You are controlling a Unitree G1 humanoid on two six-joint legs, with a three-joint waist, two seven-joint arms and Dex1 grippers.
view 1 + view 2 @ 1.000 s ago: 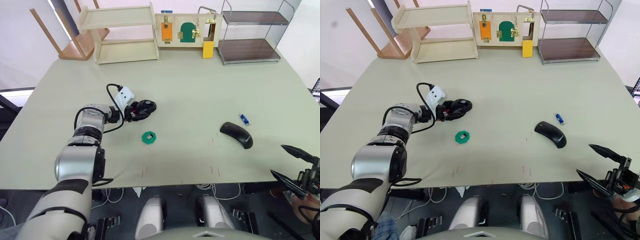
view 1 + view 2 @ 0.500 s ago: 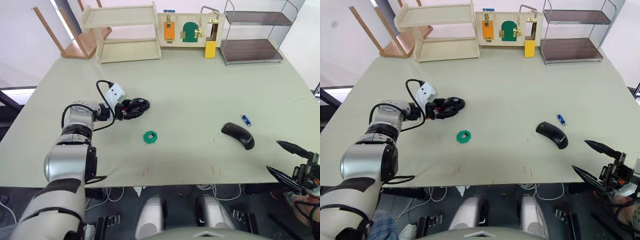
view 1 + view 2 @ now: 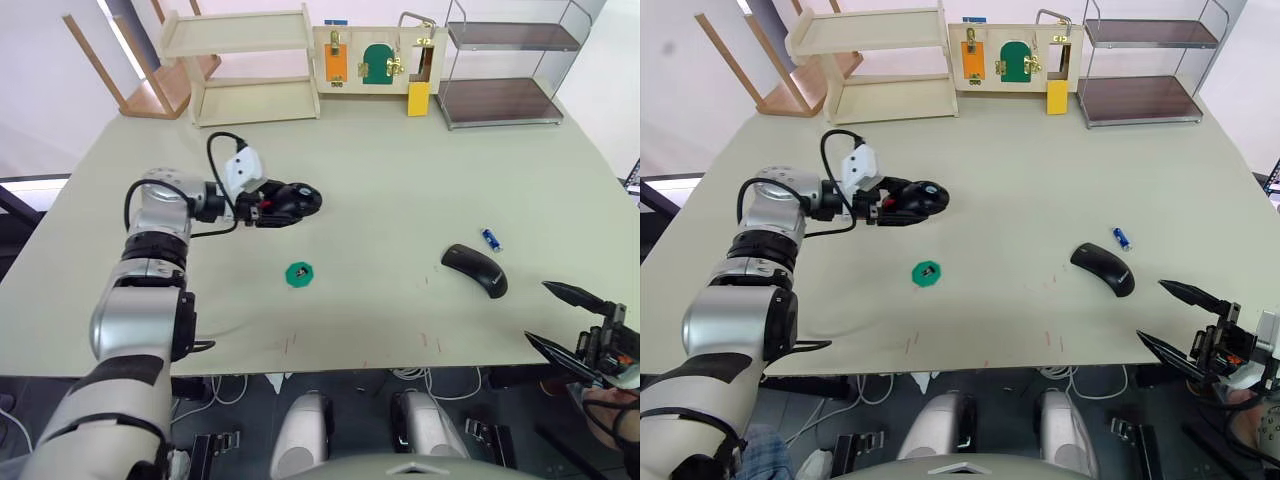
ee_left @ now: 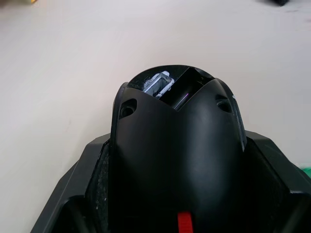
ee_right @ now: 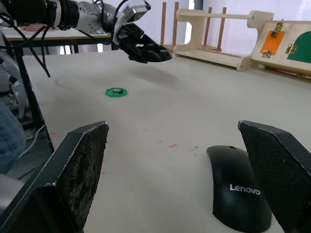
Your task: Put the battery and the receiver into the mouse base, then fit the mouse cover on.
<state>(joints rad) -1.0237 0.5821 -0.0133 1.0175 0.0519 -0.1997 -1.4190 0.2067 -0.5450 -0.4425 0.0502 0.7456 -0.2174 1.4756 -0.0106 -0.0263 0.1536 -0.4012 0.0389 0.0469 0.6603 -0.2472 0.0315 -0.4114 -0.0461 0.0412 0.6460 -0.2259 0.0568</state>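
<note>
Mouse base, black oval with red part (image 3: pixel 290 200), was clamped in my left gripper (image 3: pixel 262 204); small blue battery (image 3: pixel 489 239) lay far right, nearer my spread right gripper (image 3: pixel 578 321).

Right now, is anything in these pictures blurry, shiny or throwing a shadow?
Left wrist view: the mouse base sits close and looks sharp, with a pale sheen across its black top. Right wrist view: the right gripper's own fingers are sharp in front, and the mouse cover is sharp enough to read its logo, and a faint shadow lies under the lifted mouse base.
</note>
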